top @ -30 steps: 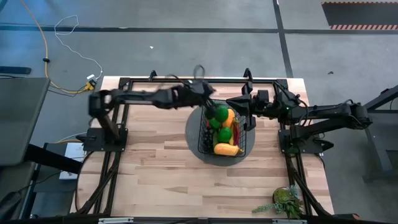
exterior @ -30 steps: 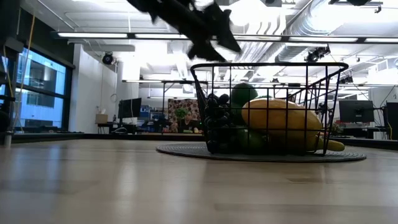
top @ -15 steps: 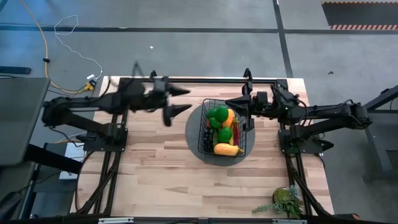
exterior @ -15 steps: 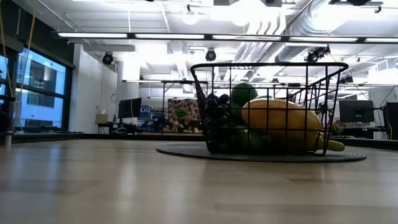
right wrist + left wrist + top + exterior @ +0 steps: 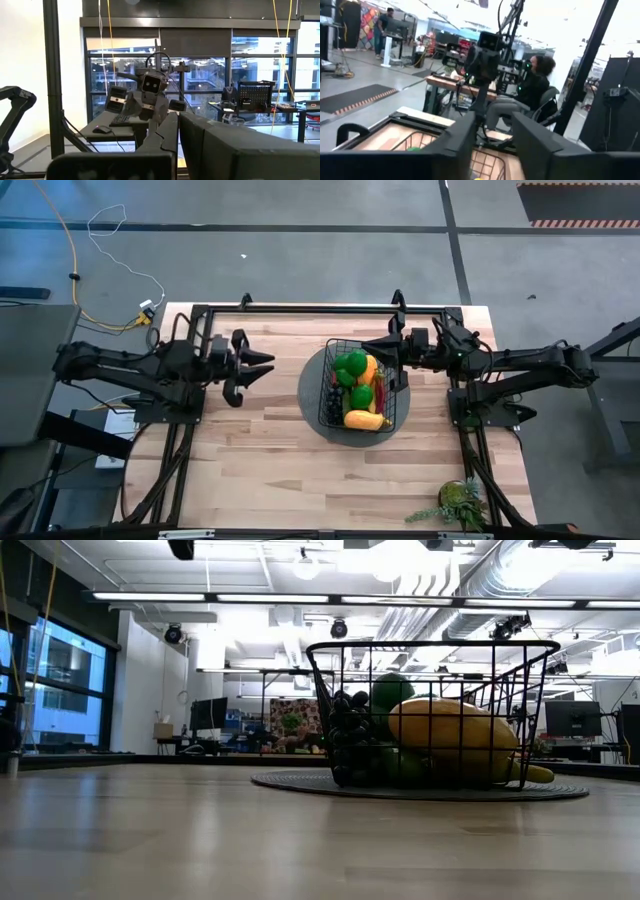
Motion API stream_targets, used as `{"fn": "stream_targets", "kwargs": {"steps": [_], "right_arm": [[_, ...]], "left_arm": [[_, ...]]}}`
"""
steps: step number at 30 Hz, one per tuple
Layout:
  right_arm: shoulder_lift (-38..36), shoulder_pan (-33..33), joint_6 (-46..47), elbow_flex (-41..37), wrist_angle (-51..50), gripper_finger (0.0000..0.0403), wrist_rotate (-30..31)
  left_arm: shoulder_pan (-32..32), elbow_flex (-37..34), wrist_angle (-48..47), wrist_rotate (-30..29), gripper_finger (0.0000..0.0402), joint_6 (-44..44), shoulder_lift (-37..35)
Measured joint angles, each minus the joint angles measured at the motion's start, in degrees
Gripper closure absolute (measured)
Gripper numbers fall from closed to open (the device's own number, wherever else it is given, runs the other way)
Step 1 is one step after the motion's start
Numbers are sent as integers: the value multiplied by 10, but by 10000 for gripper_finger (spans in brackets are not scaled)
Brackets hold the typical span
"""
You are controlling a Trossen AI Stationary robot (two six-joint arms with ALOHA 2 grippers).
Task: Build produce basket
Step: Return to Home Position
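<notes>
Basket (image 5: pixel 324 390) lies straight ahead of my mostly closed, empty left jaws, well clear of them; my right jaws, pressed together, hang nearer, at its rim.

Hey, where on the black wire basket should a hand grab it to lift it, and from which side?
Probably best to take the basket by its top rim wire on its left side, coming straight down. The rim is thin bare wire a hand can close over; the produce piled inside blocks the middle, and the left hand is empty on that side.
</notes>
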Motion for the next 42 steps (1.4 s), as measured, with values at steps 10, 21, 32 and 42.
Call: {"fn": "stream_targets", "kwargs": {"steps": [10,21,32,42], "right_arm": [[0,0,0,0,-3,403,0],[0,0,30,0,-21,403,0],[0,0,89,0,-55,403,0],[0,0,91,0,-90,403,-1]], "left_arm": [[28,0,-17,50,393,-48,-15],[30,0,-152,49,401,-24,-114],[3,-93,-120,38,401,25,-210],[30,-220,-103,67,401,-19,-393]]}}
